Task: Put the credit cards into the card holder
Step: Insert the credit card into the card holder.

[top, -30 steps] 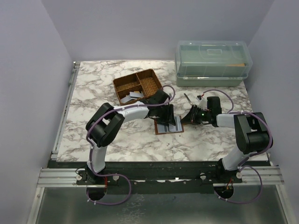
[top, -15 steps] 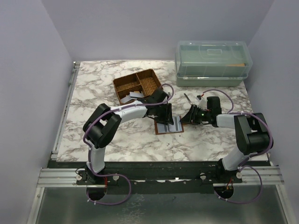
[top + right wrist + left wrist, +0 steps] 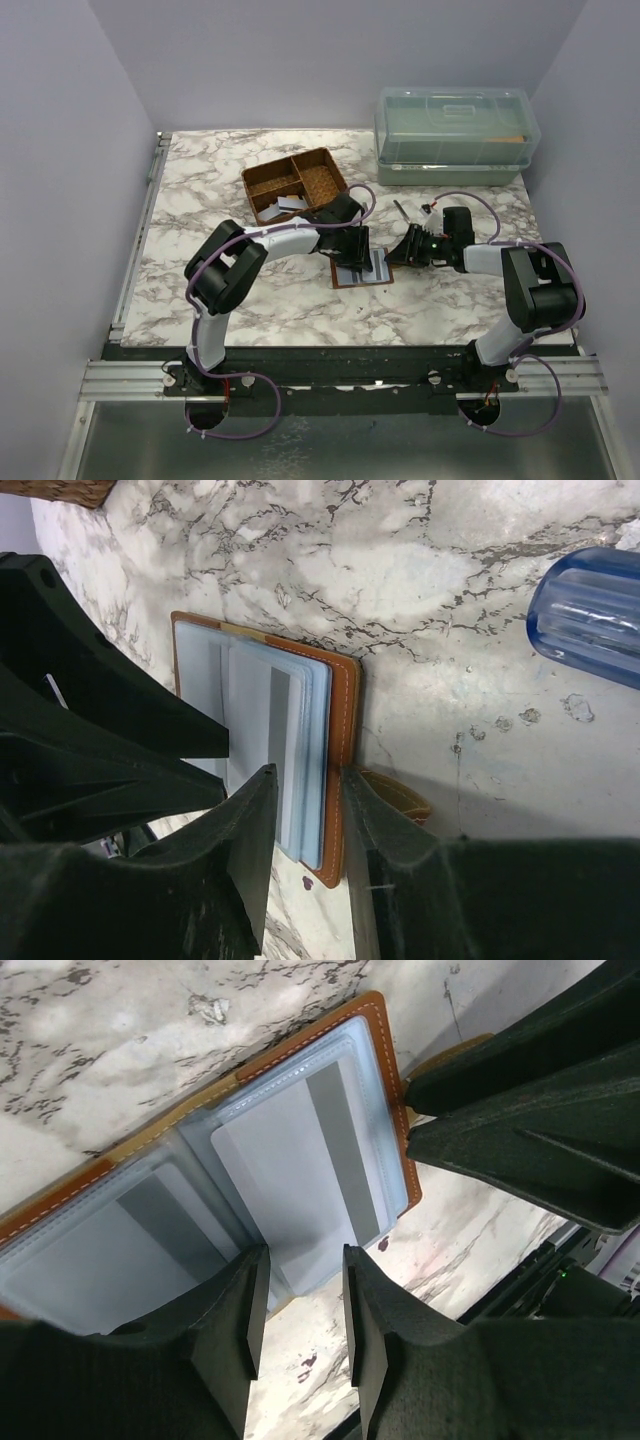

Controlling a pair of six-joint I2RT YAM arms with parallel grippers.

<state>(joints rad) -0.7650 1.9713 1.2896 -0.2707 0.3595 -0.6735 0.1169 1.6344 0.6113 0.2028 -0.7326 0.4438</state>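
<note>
The card holder (image 3: 362, 272) lies open on the marble, brown with clear sleeves. In the left wrist view (image 3: 385, 1050) a pale card with a grey stripe (image 3: 290, 1180) sits in its right sleeve and a second card (image 3: 100, 1260) in its left sleeve. My left gripper (image 3: 300, 1260) hovers open just above the striped card's near end (image 3: 353, 248). My right gripper (image 3: 308, 775) is part open over the holder's right edge (image 3: 345, 710), beside the snap tab (image 3: 400, 795); it reaches in from the right (image 3: 393, 255). More pale cards (image 3: 285, 208) lie in the basket tray.
A brown divided basket tray (image 3: 320, 180) stands behind the holder. A clear lidded box (image 3: 455, 135) is at the back right. A thin dark tool (image 3: 400, 212) lies behind my right gripper. A translucent blue handle (image 3: 590, 610) lies just right of the holder.
My left gripper shifted slightly back and then forward over the holder. The right gripper and the holder stayed put.
</note>
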